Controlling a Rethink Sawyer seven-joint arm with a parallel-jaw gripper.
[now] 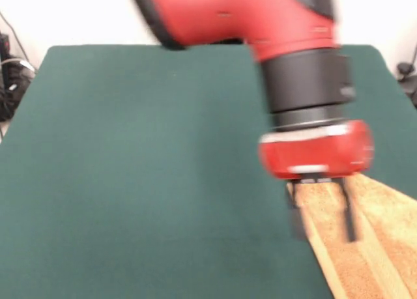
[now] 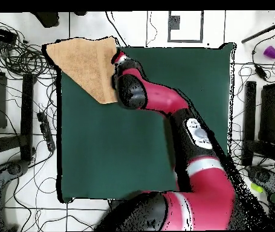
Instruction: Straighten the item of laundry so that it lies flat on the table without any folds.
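Towel: the orange-yellow towel (image 1: 365, 247) lies at the near right corner of the table (image 1: 143, 175) in the front view, running off the picture's edge; seen from overhead it sits askew on a corner and part of it reaches past the table's edge.

Towel surface: what shows looks fairly flat, with a smoother woven band running along it; I cannot tell from here whether a fold remains under the arm.

Gripper: the gripper (image 1: 321, 208) hangs over the towel's inner edge, its two dark fingers (image 1: 350, 214) pointing down and standing a little apart with nothing between them. Whether the tips touch the cloth I cannot say.

Arm: the red and black arm (image 2: 164, 103) stretches out across the green top towards that corner.

Risk, overhang: I reckon a pull towards the edge could drag more cloth off the table, and its own weight might then slide it to the floor.

Risk, grip: pinching so near the edge may catch only a few loops of terry, so the cloth could slip out mid-pull and bunch.

Risk, pressing: coming down too hard might snag the felt and wrinkle the towel rather than flatten it.

Risk, reach: the arm looks well extended, leaving little room to pull further outward.

Writing: no brand, label or lettering can be read on towel, gripper or arm.
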